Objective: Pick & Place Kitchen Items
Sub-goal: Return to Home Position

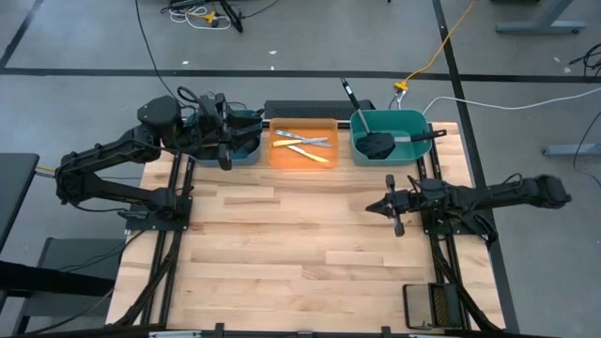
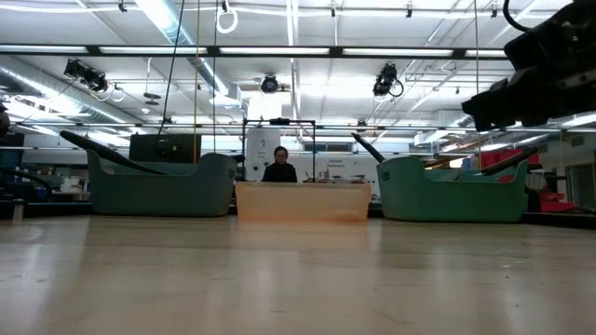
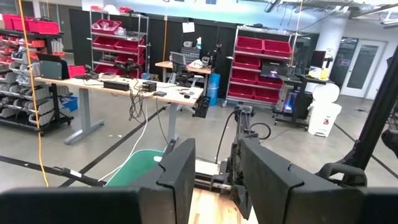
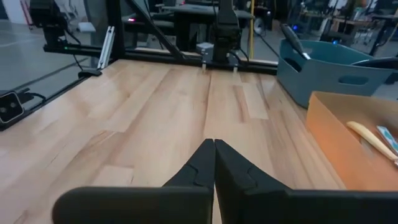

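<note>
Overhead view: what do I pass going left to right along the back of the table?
Dark teal bin → orange bin holding the knives → green bin holding black utensils.

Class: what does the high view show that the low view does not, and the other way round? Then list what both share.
Only the high view: the knives lying inside the orange bin, the left gripper at the left teal bin, and the right gripper over the table.
Only the low view: a person behind the orange bin, and ceiling lights.
Both: three bins in a row, orange between two teal, and a black handle rising from the right teal bin.
</note>
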`<state>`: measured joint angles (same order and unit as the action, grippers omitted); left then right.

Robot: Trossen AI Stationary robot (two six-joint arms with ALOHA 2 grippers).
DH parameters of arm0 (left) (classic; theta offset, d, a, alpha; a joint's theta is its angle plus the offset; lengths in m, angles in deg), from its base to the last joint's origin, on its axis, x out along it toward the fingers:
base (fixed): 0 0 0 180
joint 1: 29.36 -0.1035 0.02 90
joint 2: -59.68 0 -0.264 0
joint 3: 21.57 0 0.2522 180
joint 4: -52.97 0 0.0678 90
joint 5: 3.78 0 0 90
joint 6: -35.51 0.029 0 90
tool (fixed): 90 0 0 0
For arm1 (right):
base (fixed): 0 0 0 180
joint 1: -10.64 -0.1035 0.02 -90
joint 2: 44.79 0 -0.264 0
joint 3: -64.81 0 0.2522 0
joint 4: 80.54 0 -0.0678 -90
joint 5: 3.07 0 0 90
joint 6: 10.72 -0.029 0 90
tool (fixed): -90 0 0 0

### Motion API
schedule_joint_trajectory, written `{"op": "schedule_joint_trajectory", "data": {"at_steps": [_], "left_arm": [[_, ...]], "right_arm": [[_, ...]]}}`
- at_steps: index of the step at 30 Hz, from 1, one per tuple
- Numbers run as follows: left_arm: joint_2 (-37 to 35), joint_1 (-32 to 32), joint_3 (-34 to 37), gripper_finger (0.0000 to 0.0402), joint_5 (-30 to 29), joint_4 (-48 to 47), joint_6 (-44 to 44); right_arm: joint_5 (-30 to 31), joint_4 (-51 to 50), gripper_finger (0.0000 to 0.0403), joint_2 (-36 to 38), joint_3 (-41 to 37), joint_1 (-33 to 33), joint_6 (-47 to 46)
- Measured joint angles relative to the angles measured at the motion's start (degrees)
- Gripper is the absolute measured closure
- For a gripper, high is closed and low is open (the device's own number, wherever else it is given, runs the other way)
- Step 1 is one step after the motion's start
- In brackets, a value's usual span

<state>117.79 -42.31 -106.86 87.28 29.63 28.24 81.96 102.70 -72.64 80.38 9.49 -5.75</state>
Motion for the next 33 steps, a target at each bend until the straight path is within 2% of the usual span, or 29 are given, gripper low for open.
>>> {"op": "schedule_joint_trajectory", "data": {"at_steps": [18,27,33], "left_arm": [[0.00,0.00,0.00,0.0268,0.01,0.00,-0.01],[0.00,0.00,0.00,0.0268,0.00,0.00,-0.02],[0.00,0.00,0.02,0.0268,0.00,0.00,-0.02]], "right_arm": [[-0.55,-9.87,0.0396,16.63,-0.97,2.89,1.92],[1.49,-16.15,0.0396,23.51,-0.93,2.89,1.20],[1.57,-16.15,0.0396,27.10,-0.93,2.91,0.04]]}}
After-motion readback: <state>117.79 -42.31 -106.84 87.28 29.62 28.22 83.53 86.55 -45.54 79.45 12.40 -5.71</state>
